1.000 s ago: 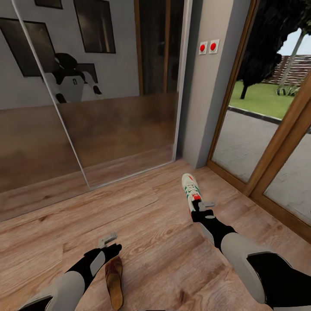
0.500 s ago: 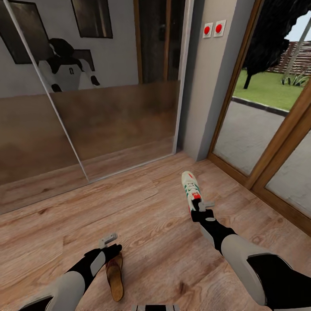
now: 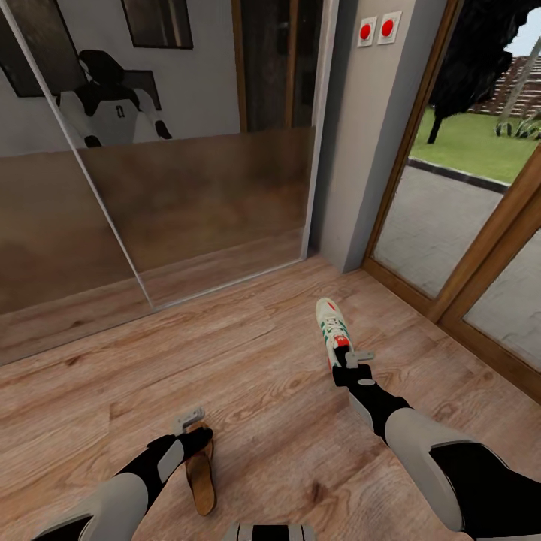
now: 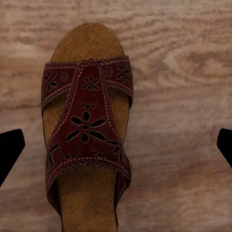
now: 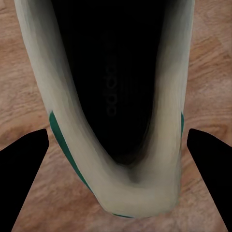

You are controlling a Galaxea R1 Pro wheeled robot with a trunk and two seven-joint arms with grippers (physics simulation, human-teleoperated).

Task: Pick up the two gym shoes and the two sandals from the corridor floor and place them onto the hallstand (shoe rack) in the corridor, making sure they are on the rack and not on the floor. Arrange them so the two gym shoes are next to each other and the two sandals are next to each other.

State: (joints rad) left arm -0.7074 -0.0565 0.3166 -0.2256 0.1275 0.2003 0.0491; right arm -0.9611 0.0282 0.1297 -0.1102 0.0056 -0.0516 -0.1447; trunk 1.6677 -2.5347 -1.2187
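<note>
Since the earlier frames the head camera has been tilted and shifted, so the mirrored sliding door and the red wall buttons are seen higher and further across, and the left tool [image 3: 189, 418] has been brought lower and closer over the sandal [image 3: 200, 472].

One gym shoe [image 3: 331, 330] is seen held up off the wood-plank corridor floor [image 3: 263, 376], toe pointing away from the robot, near the glazed door frame [image 3: 421, 300]. The right tool [image 3: 356, 358] is closed at its heel; in the right wrist view the shoe's dark opening [image 5: 113, 82] is framed between the two black fingertips [image 5: 21, 169], which are closed on the shoe's sides, so this tool is gripping it.

One dark brown sandal with flower cut-outs [image 4: 84, 140] is seen flat on the floor beneath the left tool; its fingertips [image 4: 8, 152] are set far apart at either side, clear of the straps, so it is open.
</note>
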